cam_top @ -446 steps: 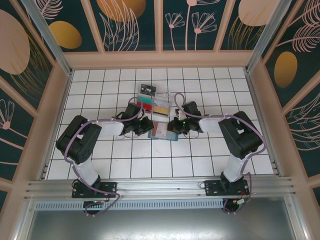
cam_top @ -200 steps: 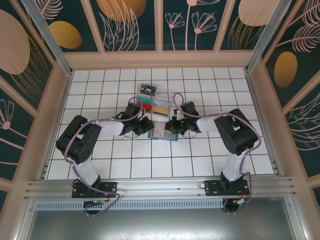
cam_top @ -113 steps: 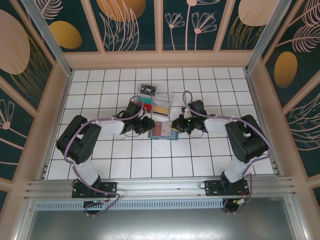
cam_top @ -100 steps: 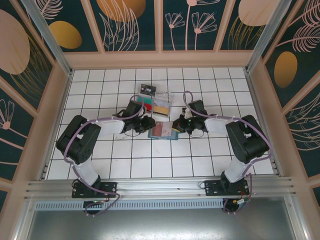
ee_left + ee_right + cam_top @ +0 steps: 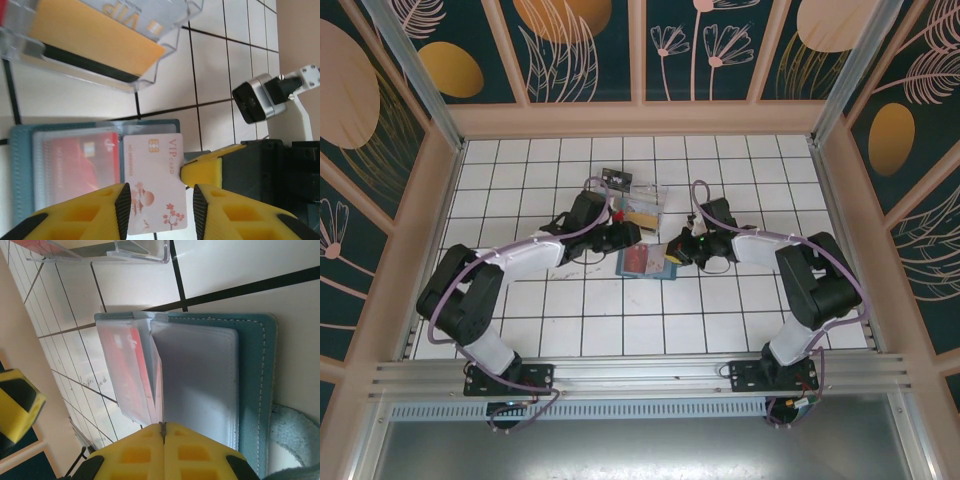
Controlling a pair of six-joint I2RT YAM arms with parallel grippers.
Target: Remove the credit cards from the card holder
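Left gripper (image 5: 161, 200) part-open over credit card (image 5: 152, 170); right gripper (image 5: 162, 437) pinches card holder (image 5: 252, 390).

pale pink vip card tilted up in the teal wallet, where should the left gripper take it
Probably by its two long edges: the pale pink VIP card is held tilted up by the right gripper in the teal bifold wallet, and the left gripper stands open astride its narrow width.

White floor tiles (image 5: 520, 310) with dark joints lie under the left gripper (image 5: 632, 234); beyond it stand teal walls (image 5: 600, 60) with golden plant drawings in wooden frames.
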